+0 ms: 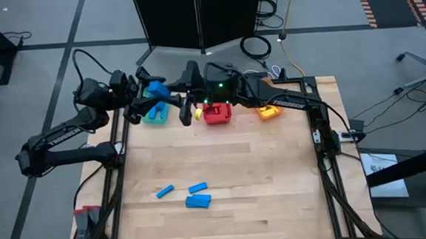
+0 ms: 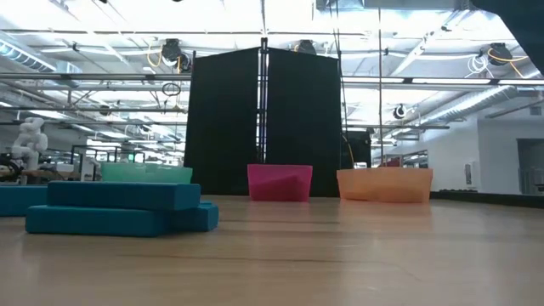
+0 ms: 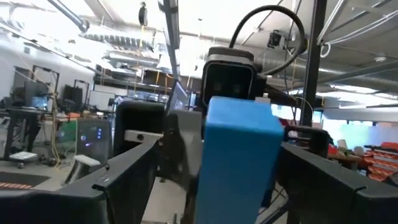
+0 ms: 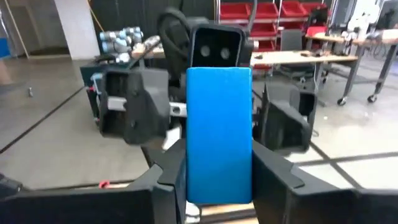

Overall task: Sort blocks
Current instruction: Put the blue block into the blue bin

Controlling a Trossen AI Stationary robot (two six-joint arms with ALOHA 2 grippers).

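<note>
A blue block (image 1: pixel 155 88) hangs in the air above the teal bin (image 1: pixel 153 116) at the table's far side, where my two arms meet. My right gripper (image 4: pixel 219 186), reaching in from the right, is shut on this block (image 4: pixel 219 130). My left gripper (image 3: pixel 217 193), coming from the left and tilted slightly up, is open. Its fingers stand on either side of the same block (image 3: pixel 242 155), with a gap showing on one side. Four more blue blocks (image 1: pixel 192 195) lie flat on the near part of the table, one stacked on another, and also show in the low view (image 2: pixel 119 208). My right gripper pinches the blue block between its two fingers, by the two narrow long sides (image 4: pixel 190 177) near one end. The fingers come level from the table's right. The block is lifted clear of table and bins, and one broad face is turned toward the wrist.
A teal bin, a red bin (image 1: pixel 218 113) and an orange bin (image 1: pixel 270 112) stand in a row along the far edge. They also show in the low view: teal (image 2: pixel 146 172), red (image 2: pixel 280 182) and orange (image 2: pixel 384 184). A small yellow thing (image 1: pixel 185 114) shows between the teal and red bins.
</note>
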